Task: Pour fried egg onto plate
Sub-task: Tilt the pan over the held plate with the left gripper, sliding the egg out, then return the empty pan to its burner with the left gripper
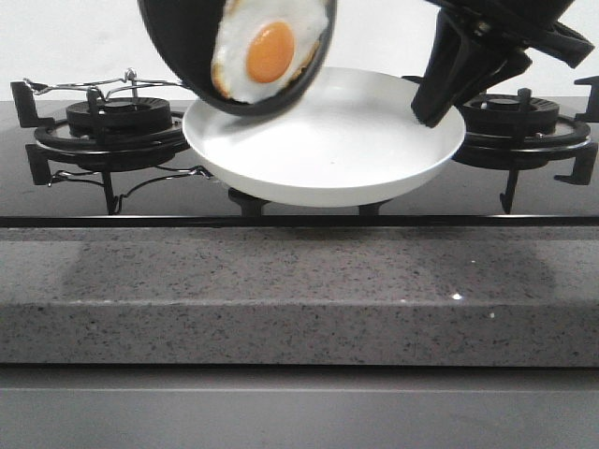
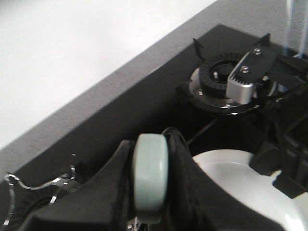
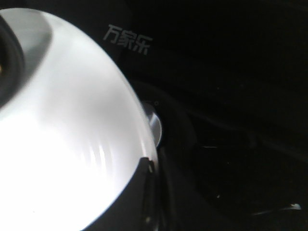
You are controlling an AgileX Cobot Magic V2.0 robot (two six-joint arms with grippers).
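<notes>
The black frying pan (image 1: pixel 182 37) is tilted steeply at the top of the front view, its mouth facing down toward the plate. The fried egg (image 1: pixel 267 49), white with an orange yolk, lies against the pan's lower rim. The white plate (image 1: pixel 328 150) is held just under the pan, above the hob. My right gripper (image 1: pixel 432 105) is shut on the plate's right rim; it also shows in the right wrist view (image 3: pixel 151 168) against the plate (image 3: pixel 62 134). My left gripper (image 2: pixel 150 192) is shut on the pan's pale green handle (image 2: pixel 150 168). The plate (image 2: pixel 236 178) lies beside it.
A gas burner with a black grate (image 1: pixel 112 122) stands at the left and another (image 1: pixel 519 122) at the right on the black glass hob. A grey speckled counter edge (image 1: pixel 299 299) runs along the front. The right burner also shows in the left wrist view (image 2: pixel 216 86).
</notes>
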